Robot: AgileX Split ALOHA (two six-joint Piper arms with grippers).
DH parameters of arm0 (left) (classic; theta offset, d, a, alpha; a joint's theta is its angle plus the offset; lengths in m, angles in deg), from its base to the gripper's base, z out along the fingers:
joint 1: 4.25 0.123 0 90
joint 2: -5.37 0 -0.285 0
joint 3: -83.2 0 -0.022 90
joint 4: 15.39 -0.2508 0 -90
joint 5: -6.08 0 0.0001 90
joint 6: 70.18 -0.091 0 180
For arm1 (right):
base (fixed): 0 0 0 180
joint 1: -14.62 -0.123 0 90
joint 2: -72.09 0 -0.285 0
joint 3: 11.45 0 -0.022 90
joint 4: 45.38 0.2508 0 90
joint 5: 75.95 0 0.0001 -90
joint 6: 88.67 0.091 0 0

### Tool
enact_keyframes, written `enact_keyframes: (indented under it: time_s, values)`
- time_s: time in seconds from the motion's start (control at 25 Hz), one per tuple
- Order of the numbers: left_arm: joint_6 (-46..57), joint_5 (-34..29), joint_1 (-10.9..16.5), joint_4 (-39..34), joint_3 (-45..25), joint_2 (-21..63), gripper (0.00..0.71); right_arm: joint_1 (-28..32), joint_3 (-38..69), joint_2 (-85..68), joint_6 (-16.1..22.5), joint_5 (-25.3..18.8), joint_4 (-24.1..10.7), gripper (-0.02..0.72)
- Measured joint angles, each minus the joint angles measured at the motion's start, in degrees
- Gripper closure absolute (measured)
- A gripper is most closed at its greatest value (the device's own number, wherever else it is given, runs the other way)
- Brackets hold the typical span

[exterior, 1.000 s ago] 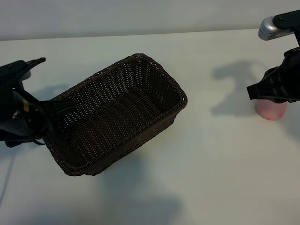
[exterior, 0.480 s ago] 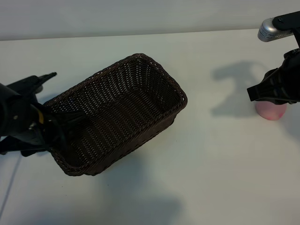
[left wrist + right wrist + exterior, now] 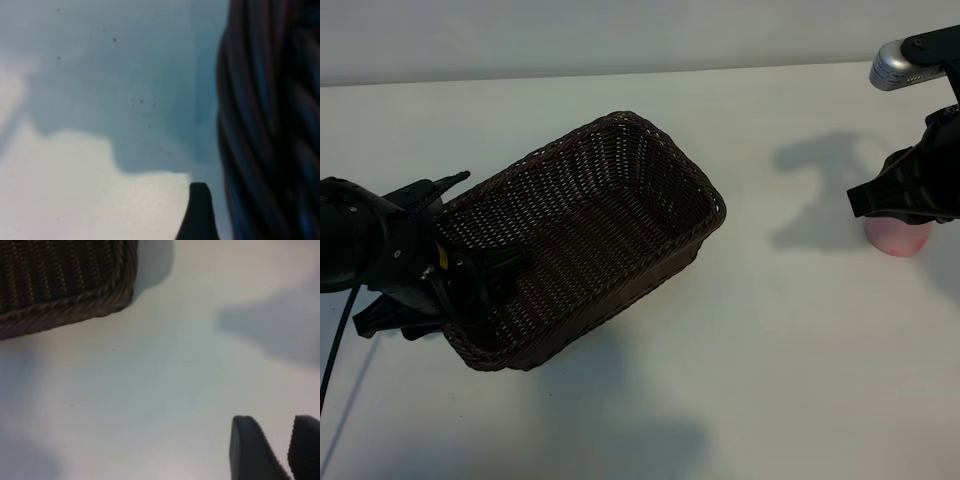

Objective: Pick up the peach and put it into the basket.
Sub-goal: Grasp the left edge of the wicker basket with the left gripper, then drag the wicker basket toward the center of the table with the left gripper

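Observation:
The dark brown wicker basket (image 3: pixel 590 230) lies slantwise at centre left. My left gripper (image 3: pixel 485 220) is at its left end, open. One finger (image 3: pixel 440 183) is outside the rim and the other reaches inside. The left wrist view shows one fingertip (image 3: pixel 199 215) beside the braided rim (image 3: pixel 270 125). At the far right the pale pink peach (image 3: pixel 897 240) rests on the table. My right gripper (image 3: pixel 898 215) is high above it, part open and hiding its top. The right wrist view shows two fingertips (image 3: pixel 252 452) and a corner of the basket (image 3: pixel 60 285), not the peach.
The white table (image 3: pixel 770 380) stretches bare between the basket and the peach. A light wall runs behind the table's far edge (image 3: pixel 620 72). A black cable (image 3: pixel 335 350) hangs from the left arm at the left edge.
My left arm has moved right and forward, deeper over the basket's left end. The basket has shifted slightly to the right. The right gripper and the peach have not moved.

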Motion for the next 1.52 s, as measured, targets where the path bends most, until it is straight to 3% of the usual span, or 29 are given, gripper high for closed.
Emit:
enact_keyframes:
  time_s: [0.08,0.32,0.72,0.88,1.12,1.24,1.28,1.52]
  values:
    - [0.47,0.79,0.00,0.05,0.00,0.00,0.144,0.00,0.00,0.00,0.00,0.00,0.00,0.460]
    - [2.00,2.56,0.05,0.49,0.00,0.00,0.293,0.00,0.00,0.00,0.00,0.00,0.00,0.460]
    - [1.68,3.60,0.13,0.16,-0.07,4.23,0.293,0.00,0.00,0.00,0.00,0.00,0.00,0.460]
    - [1.73,4.67,1.81,0.50,-0.50,6.20,0.295,0.00,0.00,0.00,0.00,0.00,0.00,0.460]
    - [-0.89,7.48,4.00,4.92,-2.58,10.37,0.324,0.00,0.00,0.00,0.00,0.00,0.06,0.460]
    - [-2.36,8.16,4.06,6.79,-2.58,11.73,0.329,0.00,0.00,0.00,0.00,0.00,0.11,0.460]
    - [-2.87,8.89,4.06,7.46,-2.58,11.94,0.361,0.00,0.00,0.00,0.00,0.00,0.11,0.460]
    - [-3.85,10.64,4.06,9.53,-2.69,12.07,0.361,0.00,0.00,0.00,0.00,0.00,0.19,0.460]
